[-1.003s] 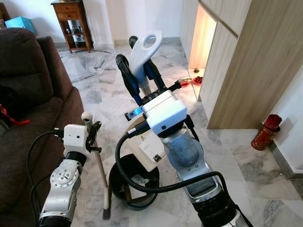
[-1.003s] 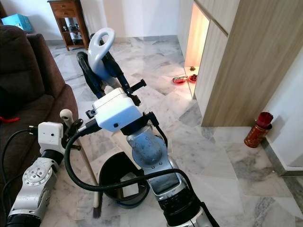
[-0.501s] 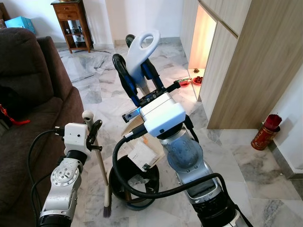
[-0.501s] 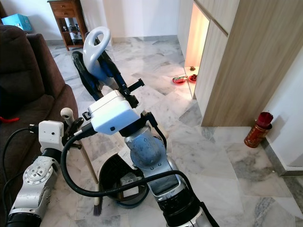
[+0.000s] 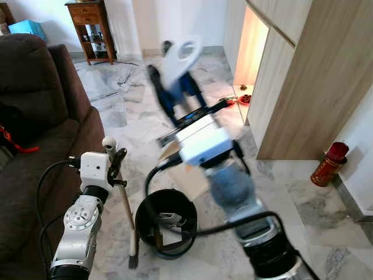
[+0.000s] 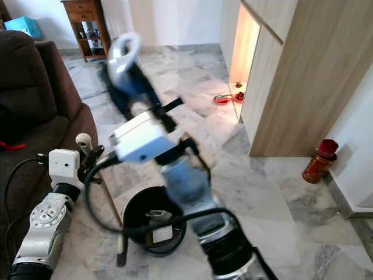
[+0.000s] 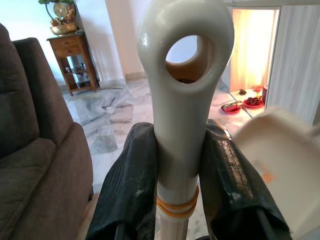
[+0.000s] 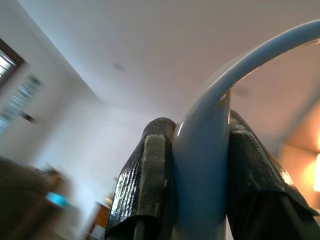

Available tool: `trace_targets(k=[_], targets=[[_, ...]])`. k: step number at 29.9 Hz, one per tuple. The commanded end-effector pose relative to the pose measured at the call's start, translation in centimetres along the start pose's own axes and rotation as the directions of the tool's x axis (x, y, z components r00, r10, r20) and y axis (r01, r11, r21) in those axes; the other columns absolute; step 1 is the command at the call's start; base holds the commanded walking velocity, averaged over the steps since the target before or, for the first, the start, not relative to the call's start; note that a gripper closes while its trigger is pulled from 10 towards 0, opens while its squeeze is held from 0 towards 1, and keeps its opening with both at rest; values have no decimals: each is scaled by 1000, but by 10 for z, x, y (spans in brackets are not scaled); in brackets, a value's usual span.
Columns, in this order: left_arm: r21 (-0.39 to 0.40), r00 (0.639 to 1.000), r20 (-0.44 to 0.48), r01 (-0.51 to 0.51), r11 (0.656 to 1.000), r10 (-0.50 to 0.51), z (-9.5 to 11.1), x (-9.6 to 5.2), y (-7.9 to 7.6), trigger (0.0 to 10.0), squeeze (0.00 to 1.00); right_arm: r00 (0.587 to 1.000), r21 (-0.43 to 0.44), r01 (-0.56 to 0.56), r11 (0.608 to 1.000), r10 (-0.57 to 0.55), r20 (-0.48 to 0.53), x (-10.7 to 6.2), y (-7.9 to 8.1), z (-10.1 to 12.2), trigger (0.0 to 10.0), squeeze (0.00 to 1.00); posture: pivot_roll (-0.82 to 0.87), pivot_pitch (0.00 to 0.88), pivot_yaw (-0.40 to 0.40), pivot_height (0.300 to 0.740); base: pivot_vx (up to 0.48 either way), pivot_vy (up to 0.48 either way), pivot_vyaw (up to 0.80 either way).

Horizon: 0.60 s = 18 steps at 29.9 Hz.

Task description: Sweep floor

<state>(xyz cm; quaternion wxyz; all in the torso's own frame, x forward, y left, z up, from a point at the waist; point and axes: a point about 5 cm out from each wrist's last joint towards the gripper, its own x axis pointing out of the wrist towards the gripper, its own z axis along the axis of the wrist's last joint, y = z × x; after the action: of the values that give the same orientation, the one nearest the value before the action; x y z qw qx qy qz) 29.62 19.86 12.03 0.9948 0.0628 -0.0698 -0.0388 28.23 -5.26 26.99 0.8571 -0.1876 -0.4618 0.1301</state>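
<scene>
The left gripper [image 7: 175, 185] is clamped on the top of the broom handle [image 7: 182, 100], holding the broom [image 5: 132, 256] upright with its bristles on the marble floor [image 5: 326, 198] beside the black bin [image 5: 166, 224]. The right gripper [image 8: 195, 165] is closed on the looped handle of the dustpan [image 5: 179, 58], raised and blurred, apparently so that its contents tip into the bin below. A brown sofa [image 5: 35, 116] stands just to the robot's left.
</scene>
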Motion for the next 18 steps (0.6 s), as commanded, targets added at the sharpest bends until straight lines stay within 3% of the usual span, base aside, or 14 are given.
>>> trace_targets(k=[1, 6, 10, 13, 14, 15, 18], targets=[[16, 999, 47, -1, 1000, 0, 9, 4, 1, 10000, 0, 996, -97, 73, 993, -78, -43, -2, -26, -13, 10000, 0, -21, 0, 40, 740, 0, 0, 0], [17, 999, 45, -1, 1000, 0, 8, 3, 2, 10000, 0, 982, -142, 144, 979, -159, -102, -11, -51, -28, 10000, 0, -25, 0, 41, 740, 0, 0, 0], [13, 999, 42, 7, 1000, -8, 8, 3, 0, 10000, 0, 947, -212, 216, 953, -258, -192, -30, -76, -48, 10000, 0, -23, 0, 42, 740, 0, 0, 0], [11, 999, 39, 12, 1000, -12, 7, 2, -2, 10000, 0, 911, -268, 238, 934, -310, -273, -51, -89, -67, 10000, 0, -22, 0, 43, 740, 0, 0, 0], [10, 999, 36, 14, 1000, -14, 6, 1, -2, 10000, 0, 884, -268, 259, 928, -339, -321, -63, -95, -75, 10000, 0, -23, 0, 43, 740, 0, 0, 0], [10, 999, 36, 14, 1000, -14, 6, 1, -2, 10000, 0, 884, -268, 259, 928, -339, -321, -63, -95, -75, 10000, 0, -23, 0, 43, 740, 0, 0, 0], [10, 999, 32, 17, 1000, -17, 6, 0, -2, 10000, 0, 834, -236, 319, 918, -390, -391, -79, -101, -87, 10000, 0, -23, 0, 43, 740, 0, 0, 0]])
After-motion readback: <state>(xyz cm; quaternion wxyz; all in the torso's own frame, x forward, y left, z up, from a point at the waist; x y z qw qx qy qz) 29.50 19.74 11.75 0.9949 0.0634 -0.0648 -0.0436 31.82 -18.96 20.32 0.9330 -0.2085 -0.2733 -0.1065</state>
